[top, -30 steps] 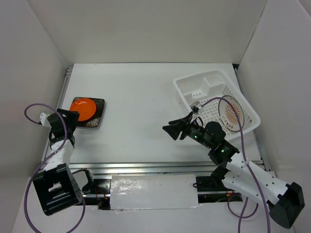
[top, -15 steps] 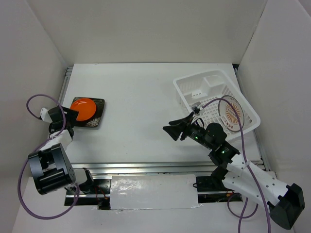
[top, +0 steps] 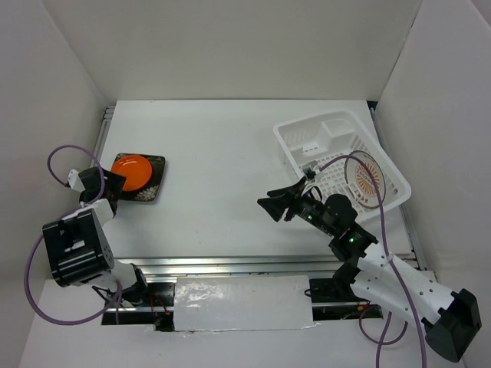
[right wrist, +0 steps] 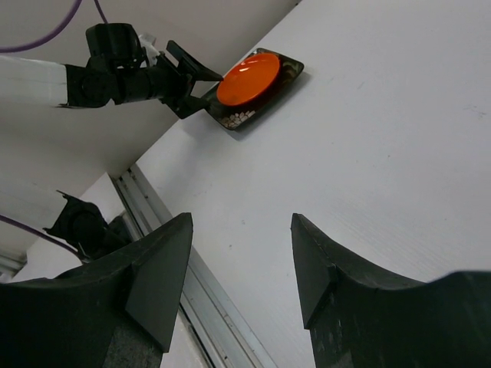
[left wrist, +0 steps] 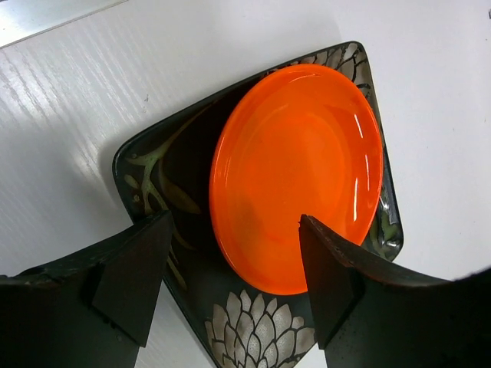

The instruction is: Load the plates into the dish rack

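white walls box in a pale surface (top: 222,146), with the dish rack (top: 301,139) toward 2 o'clock and the other crockery at 9 o'clock. one plate is loaded: the sunburst plate (top: 367,178) sits inside the rack's 4 o'clock end, apparently propped on edge. the orange plate (left wrist: 299,176) lies on top of the dark square plate (left wrist: 157,180), both flat on the surface.

the left end effector (left wrist: 230,222) is spread wide and grasps nothing, its jaws to either side of the orange plate's near rim. the right end effector (top: 280,204) is likewise released and empty, hanging over the middle of the surface and pointing toward 9 o'clock.

this looks like the approach for the second plate. next, the left jaws probably need to drop and pinch the orange rim without catching the square plate beneath.
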Available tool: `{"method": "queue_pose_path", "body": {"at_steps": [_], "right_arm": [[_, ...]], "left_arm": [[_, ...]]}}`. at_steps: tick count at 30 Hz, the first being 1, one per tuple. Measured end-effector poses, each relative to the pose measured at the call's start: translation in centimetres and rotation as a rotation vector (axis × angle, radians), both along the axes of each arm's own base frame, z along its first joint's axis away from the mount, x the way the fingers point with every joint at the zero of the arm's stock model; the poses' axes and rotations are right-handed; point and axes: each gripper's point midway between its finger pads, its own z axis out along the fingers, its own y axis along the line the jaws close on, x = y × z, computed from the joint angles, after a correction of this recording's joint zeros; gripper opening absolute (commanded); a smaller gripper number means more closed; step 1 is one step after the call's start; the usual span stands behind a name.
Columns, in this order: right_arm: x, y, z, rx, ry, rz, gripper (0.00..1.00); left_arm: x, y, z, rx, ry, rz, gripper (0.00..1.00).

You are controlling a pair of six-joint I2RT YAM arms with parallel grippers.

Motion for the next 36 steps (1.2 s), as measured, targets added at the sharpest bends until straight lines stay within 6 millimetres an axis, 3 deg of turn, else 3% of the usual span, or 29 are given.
{"method": "queue_pose_path", "body": {"at_steps": [12,18,19,29,32,36], "right_arm": [[0.1,-0.3,-0.5,-0.009,-0.005,-0.015,0.63],[0.3,-0.2,-1.0,-0.022,0.006,-0.019,0.63],[0.4,-0.2,-1.0,-0.023,0.008,-0.021,0.63],[0.6,-0.4,-1.0,-0.024,0.009,-0.039,0.63],[0.7,-0.4,-1.0,-0.023,0.009,-0.044,0.63],[0.8,-0.5,-1.0,-0.022,0.008,-0.048,0.63]], "left_arm": [[1.3,-0.1,-1.2,-0.028,0.01,-0.031,0.66],[1.7,-0.3,-1.7,-0.039,0.016,-0.048,0.49],[1.7,-0.3,-1.7,-0.038,0.017,-0.05,0.41],[1.4,-0.3,-2.1,-0.033,0.039,-0.056,0.18],[1.4,-0.4,-2.0,-0.037,0.038,-0.057,0.0],[1.5,-0.4,-1.9,-0.037,0.036,-0.06,0.0]]}}
